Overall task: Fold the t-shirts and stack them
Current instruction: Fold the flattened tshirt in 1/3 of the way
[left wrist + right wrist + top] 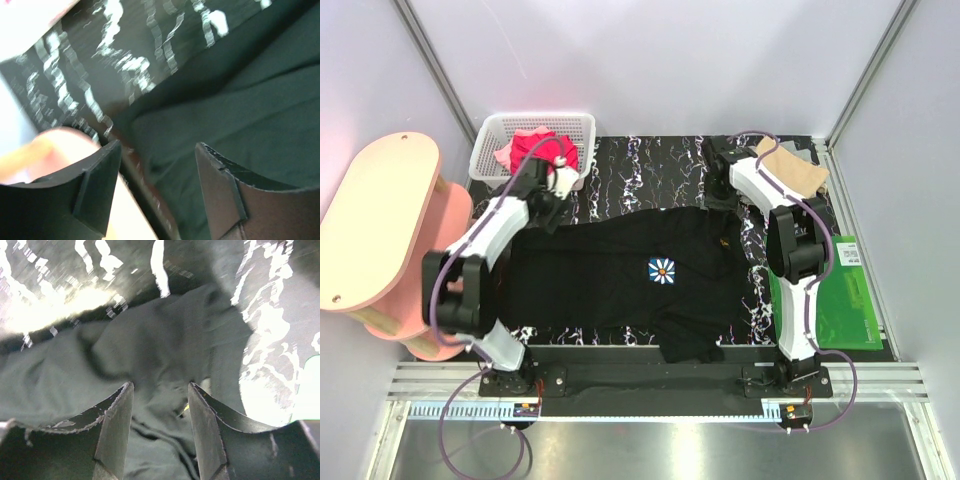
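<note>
The large black t-shirt (620, 265) with the daisy print (662, 270) lies spread on the black marbled mat. My left gripper (548, 207) is open over the shirt's far left edge. In the left wrist view (157, 167) the dark cloth (240, 100) lies under and between the fingers. My right gripper (720, 197) is open over the shirt's far right part. In the right wrist view (161, 390) rumpled cloth (150, 340) with a seam lies between the fingers. A tan t-shirt (792, 165) lies at the back right. Red and pink t-shirts (535, 148) sit in the basket.
The white mesh basket (490, 150) stands at the back left. A green board (842, 295) lies right of the right arm. A pink stool (375, 230) stands left of the mat. Grey walls close the cell on three sides.
</note>
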Tool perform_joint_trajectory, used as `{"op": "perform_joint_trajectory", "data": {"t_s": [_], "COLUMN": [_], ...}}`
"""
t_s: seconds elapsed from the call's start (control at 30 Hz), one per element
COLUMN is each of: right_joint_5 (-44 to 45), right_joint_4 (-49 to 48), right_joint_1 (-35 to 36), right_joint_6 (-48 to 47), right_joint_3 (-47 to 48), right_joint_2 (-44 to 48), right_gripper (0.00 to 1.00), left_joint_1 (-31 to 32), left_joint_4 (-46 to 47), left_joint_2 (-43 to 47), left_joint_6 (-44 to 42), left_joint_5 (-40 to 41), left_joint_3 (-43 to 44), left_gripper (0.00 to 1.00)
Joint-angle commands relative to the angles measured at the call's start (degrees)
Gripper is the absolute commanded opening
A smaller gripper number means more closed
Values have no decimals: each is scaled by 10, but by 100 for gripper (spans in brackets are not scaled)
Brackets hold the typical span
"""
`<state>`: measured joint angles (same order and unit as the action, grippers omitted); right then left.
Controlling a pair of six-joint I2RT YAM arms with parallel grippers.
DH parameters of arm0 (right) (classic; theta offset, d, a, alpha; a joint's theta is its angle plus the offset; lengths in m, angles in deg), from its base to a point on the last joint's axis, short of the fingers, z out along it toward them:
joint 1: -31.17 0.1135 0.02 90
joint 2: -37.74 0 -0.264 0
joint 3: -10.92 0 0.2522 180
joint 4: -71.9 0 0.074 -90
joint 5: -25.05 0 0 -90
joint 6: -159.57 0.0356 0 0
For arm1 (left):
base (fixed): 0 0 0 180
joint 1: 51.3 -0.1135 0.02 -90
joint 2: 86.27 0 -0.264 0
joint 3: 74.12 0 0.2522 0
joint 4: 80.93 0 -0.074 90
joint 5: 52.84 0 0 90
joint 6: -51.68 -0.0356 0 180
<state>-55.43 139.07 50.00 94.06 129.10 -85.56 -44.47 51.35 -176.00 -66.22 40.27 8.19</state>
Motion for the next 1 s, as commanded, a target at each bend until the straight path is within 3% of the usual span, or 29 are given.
{"op": "perform_joint_trajectory", "data": {"t_s": [0.0, 0.1, 0.3, 0.63, 0.83, 0.97], "right_joint_5": [10, 4, -12, -16, -14, -12], "right_joint_4": [-33, -39, -47, -51, -52, -53], "right_joint_1": [-24, -29, -30, -40, -44, -49], "right_joint_6": [9, 13, 18, 22, 23, 23], "right_joint_3": [-14, -18, -25, -27, -31, -37], "right_joint_2": [5, -7, -40, -51, -44, -41], "right_gripper": [54, 52, 50, 48, 46, 46], "left_joint_1": [40, 57, 63, 62, 58, 58], "left_joint_4": [10, 11, 14, 27, 27, 15], "left_joint_2": [-73, -146, -190, -80, -62, -5], "left_joint_6": [5, 3, -7, -16, -6, 8], "left_joint_5": [0, 20, 52, 47, 51, 41], "left_joint_3": [61, 104, 127, -24, -72, -108], "left_gripper": [64, 62, 60, 49, 32, 31]}}
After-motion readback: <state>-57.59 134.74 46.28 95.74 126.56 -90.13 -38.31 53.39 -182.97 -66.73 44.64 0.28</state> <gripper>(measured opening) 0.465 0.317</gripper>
